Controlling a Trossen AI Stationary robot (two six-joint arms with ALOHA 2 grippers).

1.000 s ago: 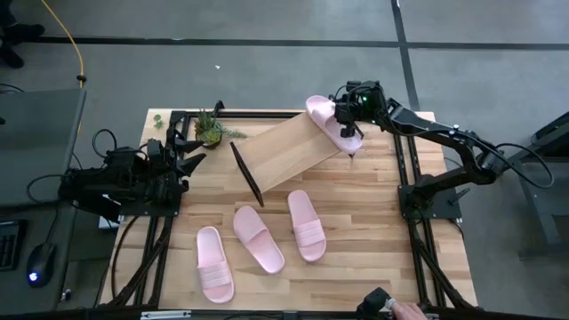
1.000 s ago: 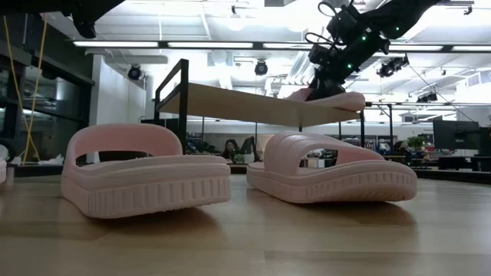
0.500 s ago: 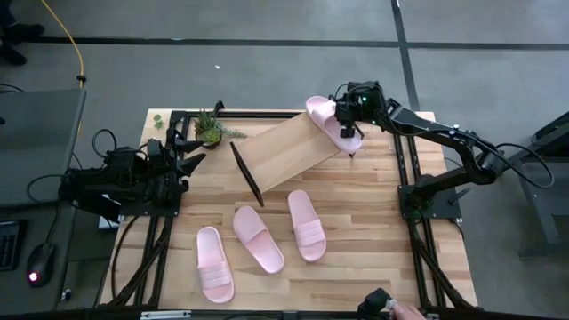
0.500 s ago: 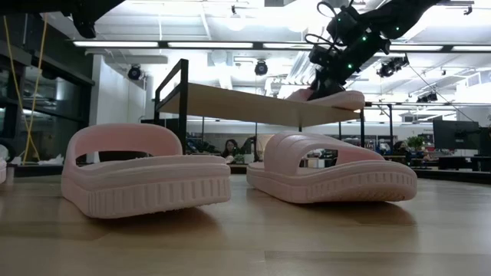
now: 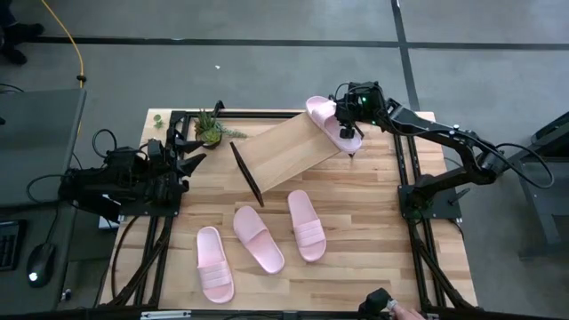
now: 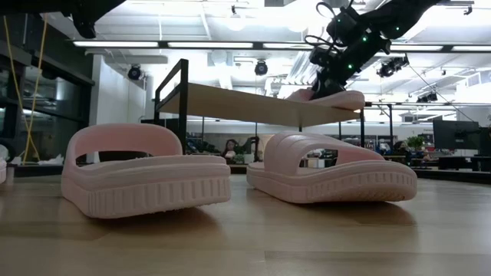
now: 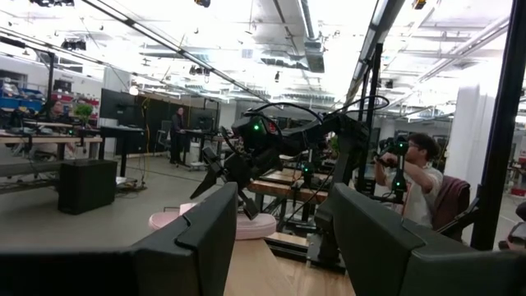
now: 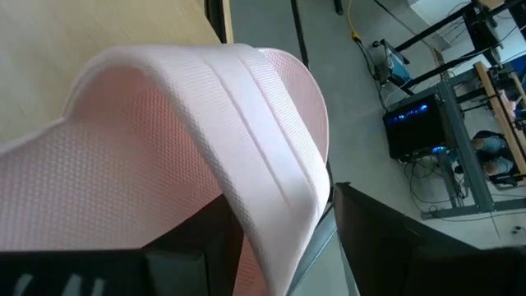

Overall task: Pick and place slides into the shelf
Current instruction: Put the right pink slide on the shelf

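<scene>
Now we see the left gripper (image 5: 189, 153) left of the shelf (image 5: 286, 153), fingers spread and holding nothing. Three slides (image 5: 260, 238) lie on the table (image 5: 373, 213) below the shelf. At the shelf's right end, the right gripper (image 5: 348, 127) clamps the fourth slide (image 5: 322, 119) by its strap.

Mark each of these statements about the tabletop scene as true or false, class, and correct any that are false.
1. Three pale pink slip-on slides lie on the wooden tabletop. True: one, another and a third.
2. The right gripper is at the fourth pink slide on the slanted light-wood shelf. True.
3. The left gripper holds a slide. False: it is open, empty, waiting at the table's left edge.
4. The shelf already holds all four slides. False: only one is on it.
5. A small green plant stands near the shelf. True.
</scene>
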